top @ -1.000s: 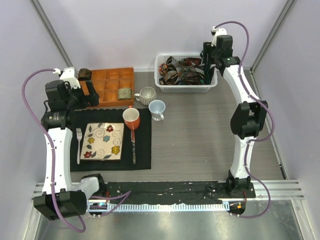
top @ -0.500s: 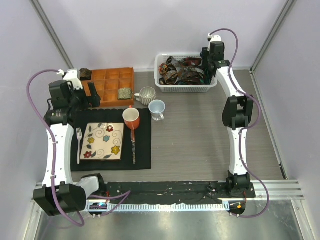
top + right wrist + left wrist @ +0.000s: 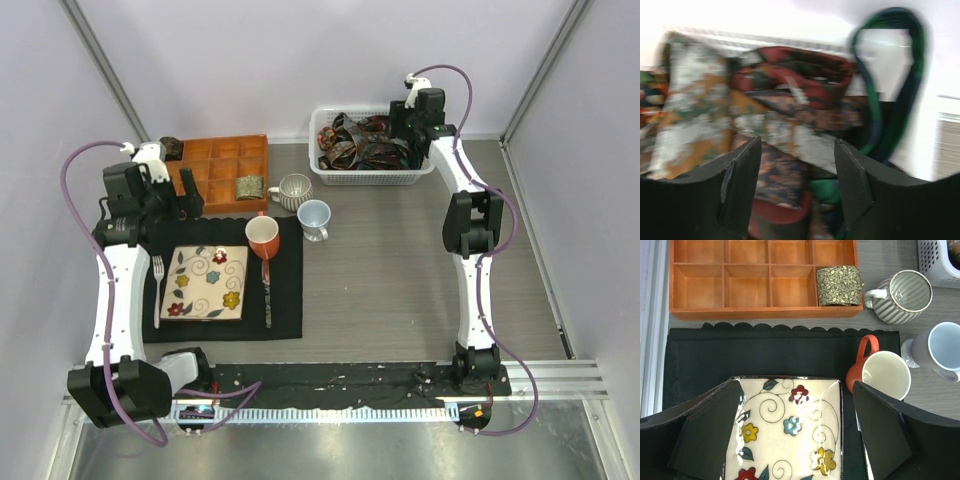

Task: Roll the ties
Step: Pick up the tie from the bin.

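Several loose ties (image 3: 362, 143) in dark brown, rust-red and olive lie heaped in a white basket (image 3: 370, 179) at the back. In the blurred right wrist view the ties (image 3: 775, 100) fill the frame, with a plain green one (image 3: 907, 75) looped at the right. My right gripper (image 3: 400, 128) (image 3: 797, 142) hangs open just over the heap with nothing between its fingers. One olive rolled tie (image 3: 249, 186) (image 3: 839, 285) sits in the orange tray (image 3: 215, 150). A dark coil (image 3: 168, 148) lies at the tray's far left corner. My left gripper (image 3: 188, 190) (image 3: 794, 385) is wide open and empty above the plate.
A floral square plate (image 3: 207, 283) (image 3: 785, 435), a fork (image 3: 158, 290) and a knife (image 3: 267, 300) lie on a black mat (image 3: 288, 310). An orange mug (image 3: 263, 236), a striped mug (image 3: 295, 190) and a pale blue mug (image 3: 314, 217) stand between tray and basket.
My right arm has swung left and forward, bringing its gripper over the basket's right end. The left arm has shifted slightly to the right.
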Robot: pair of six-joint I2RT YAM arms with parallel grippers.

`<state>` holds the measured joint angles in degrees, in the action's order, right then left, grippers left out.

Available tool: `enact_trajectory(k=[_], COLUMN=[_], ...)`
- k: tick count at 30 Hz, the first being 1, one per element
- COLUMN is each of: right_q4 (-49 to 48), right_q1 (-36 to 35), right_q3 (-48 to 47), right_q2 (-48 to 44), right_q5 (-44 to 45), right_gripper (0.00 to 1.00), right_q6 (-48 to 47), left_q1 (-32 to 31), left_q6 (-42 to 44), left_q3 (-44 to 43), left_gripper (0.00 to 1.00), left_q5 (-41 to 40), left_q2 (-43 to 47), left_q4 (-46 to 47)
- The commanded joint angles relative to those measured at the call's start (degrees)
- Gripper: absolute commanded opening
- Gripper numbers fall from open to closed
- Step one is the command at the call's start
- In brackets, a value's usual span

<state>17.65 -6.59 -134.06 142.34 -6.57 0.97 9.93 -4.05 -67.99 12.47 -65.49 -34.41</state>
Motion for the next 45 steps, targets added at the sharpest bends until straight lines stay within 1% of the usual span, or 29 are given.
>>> enact_trajectory(k=[1,3,9,10,14,21,30,37,45], right_q4=[-2.2,-2.0,-0.5,-0.4,-0.4,-0.9,-1.5,-1.8,-6.0], right_q1=[-0.3,-0.4,-1.9,-2.3,-3.1,-4.3,-6.5,-7.4,-8.6], right_q3=[-0.8,-0.9,0.1,0.6,2.7,2.1,-0.1,-3.5,-4.1], right_q2=[-1.8,-1.5,-1.7,-2.2,-2.2,-0.4,2.1,5.4,6.9], right_q5=[-12.0,-13.9,-18.2,-18.6,-18.9,-19.8,-19.8,-18.8,-18.4], right_gripper=[0.69,0.74,0.78,0.80,0.83,0.85,0.85,0.79,0.74], right_q6=[6.1,7.0,10.1,11.1,13.5,17.5,19.5,21.9,25.8], left_q1=[0.3,0.3,0.3,0.3,0.3,0.3,0.2,0.2,0.3], left_q6=[0.5,0.3,0.1,0.1,0.1,0.0,0.1,-0.2,-0.2], left_q3=[0.2,0.2,0.3,0.5,0.7,1.6,2.4,3.0,3.3], left_gripper=[1.00,1.00,1.00,1.00,1.00,1.00,1.00,1.00,1.00], left_q5=[1.8,1.9,2.5,2.4,2.6,2.6,2.5,2.3,2.0], left_q2=[-0.2,-0.2,-0.8,-0.8,-0.5,0.1,0.3,0.5,0.6], left_q4=[2.8,2.9,2.8,2.9,2.9,2.9,2.5,2.3,2.0])
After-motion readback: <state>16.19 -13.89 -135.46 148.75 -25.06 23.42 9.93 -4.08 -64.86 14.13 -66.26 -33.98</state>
